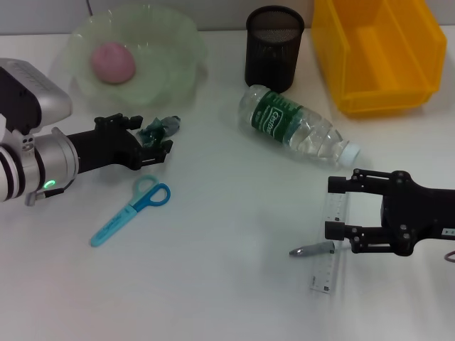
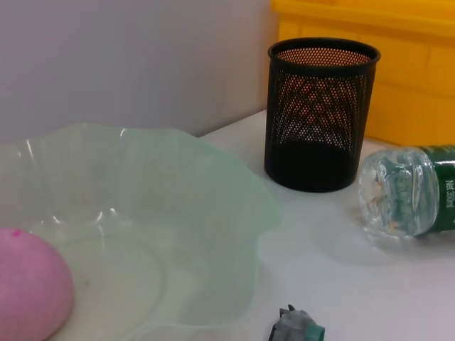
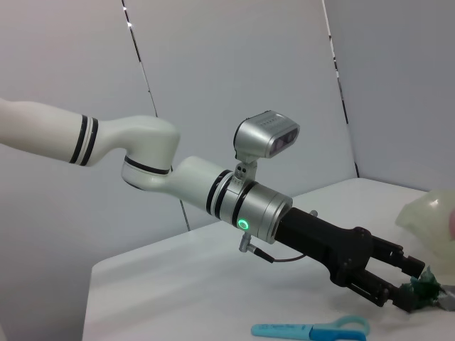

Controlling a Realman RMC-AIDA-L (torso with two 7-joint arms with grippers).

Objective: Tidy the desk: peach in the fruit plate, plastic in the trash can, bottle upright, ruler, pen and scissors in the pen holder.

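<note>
The pink peach (image 1: 112, 62) lies in the pale green fruit plate (image 1: 181, 74) at the back left. Just in front of the plate, my left gripper (image 1: 155, 135) is open around the crumpled green plastic (image 1: 168, 126), low over the desk (image 1: 234, 213). The bottle (image 1: 298, 129) lies on its side mid-desk, cap toward the right. Blue scissors (image 1: 131, 213) lie front left. My right gripper (image 1: 335, 207) stands open over the far end of the clear ruler (image 1: 327, 266), beside a grey pen (image 1: 313, 250). At the back are the black pen holder (image 1: 274, 46) and the yellow trash can (image 1: 377, 53).
In the left wrist view, the fruit plate (image 2: 234, 213) with the peach (image 2: 28, 291), the pen holder (image 2: 320, 114), the bottle's base (image 2: 402, 192) and the plastic (image 2: 297, 329) show close together. The right wrist view shows the left gripper (image 3: 414, 288) and the scissors (image 3: 313, 330).
</note>
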